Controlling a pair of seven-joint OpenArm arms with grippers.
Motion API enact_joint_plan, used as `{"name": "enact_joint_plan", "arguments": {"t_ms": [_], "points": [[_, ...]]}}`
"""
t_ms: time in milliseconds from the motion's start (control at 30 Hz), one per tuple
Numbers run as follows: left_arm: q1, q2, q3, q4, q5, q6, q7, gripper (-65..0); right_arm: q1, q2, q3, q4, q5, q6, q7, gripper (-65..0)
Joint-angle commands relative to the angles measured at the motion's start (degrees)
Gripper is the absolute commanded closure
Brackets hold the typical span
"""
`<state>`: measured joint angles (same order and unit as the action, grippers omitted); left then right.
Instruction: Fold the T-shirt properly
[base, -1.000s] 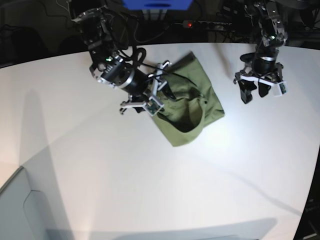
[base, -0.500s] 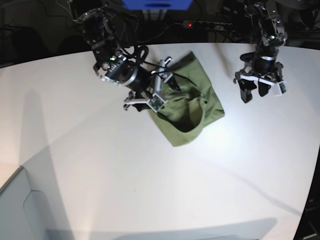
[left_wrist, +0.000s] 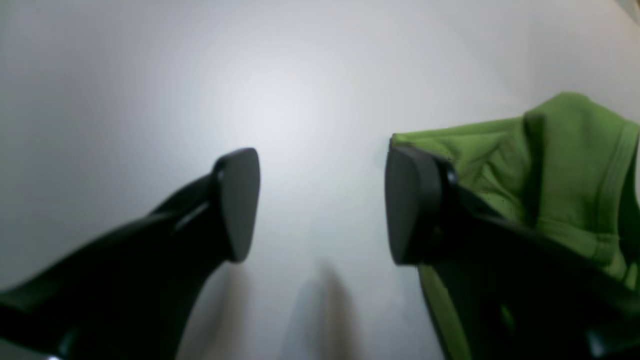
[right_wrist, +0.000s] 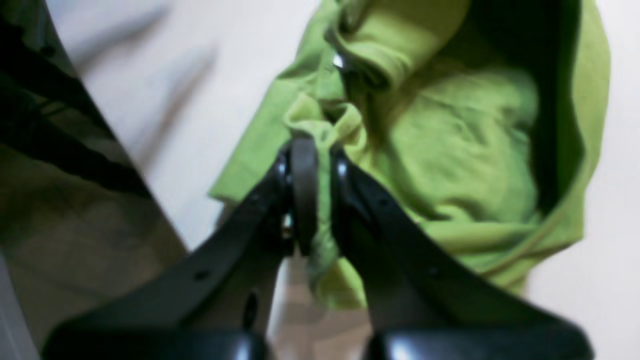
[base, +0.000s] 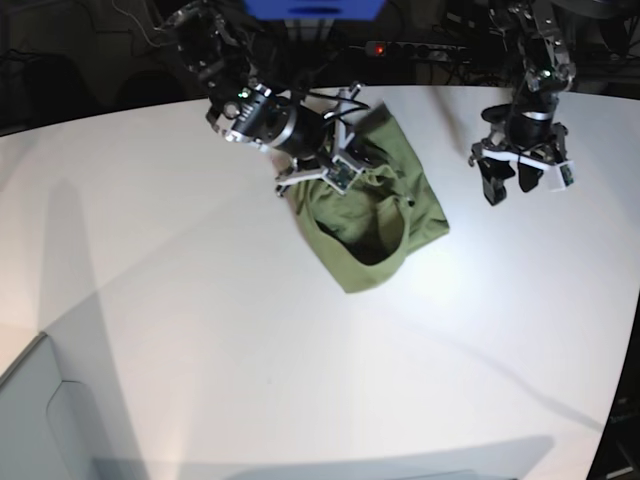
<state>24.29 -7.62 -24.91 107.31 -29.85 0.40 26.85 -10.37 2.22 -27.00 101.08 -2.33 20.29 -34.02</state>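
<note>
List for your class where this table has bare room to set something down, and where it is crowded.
Free: the wide white table in front of the T-shirt, and the strip between the T-shirt and the open left gripper. Crowded: the T-shirt's far side, where the right gripper pinches the cloth.

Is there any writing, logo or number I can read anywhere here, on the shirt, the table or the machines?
None can be read.
Plain olive-green short-sleeved T-shirt: no print or label showing.
White table: bare of markings.
Black right end effector and black left end effector: no lettering visible.
Blue box at the table's back edge: cropped, no text legible.
</note>
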Motion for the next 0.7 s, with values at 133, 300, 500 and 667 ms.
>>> {"name": "enact_joint_plan", "arguments": {"t_ms": [133,300,500,667], "points": [[0.0,-0.4,-0.3,1.6,-0.4,-0.1,-1.2,-38.8,-0.6,1.1,-1.3,1.5,0.9,0.1,-0.4,-11.9],[-0.3,-0.4,-0.1,2.1,-0.4,0.0,-1.2,-38.8,-0.5,3.2,-5.9,3.7,0.9,0.1,-0.1,-30.4],[0.0,1.3,0.3,6.7,-0.4,-0.2,-1.1,-38.8,-1.5,4.7,-3.1,9.9,0.9,0.0,-0.1,-36.4],[0.0,2.2,2.4,7.6,-0.3,0.0,-1.1,-38.8,-2.9,4.8,0.0,10.4,0.9,0.1,-0.6,-37.0]]}}
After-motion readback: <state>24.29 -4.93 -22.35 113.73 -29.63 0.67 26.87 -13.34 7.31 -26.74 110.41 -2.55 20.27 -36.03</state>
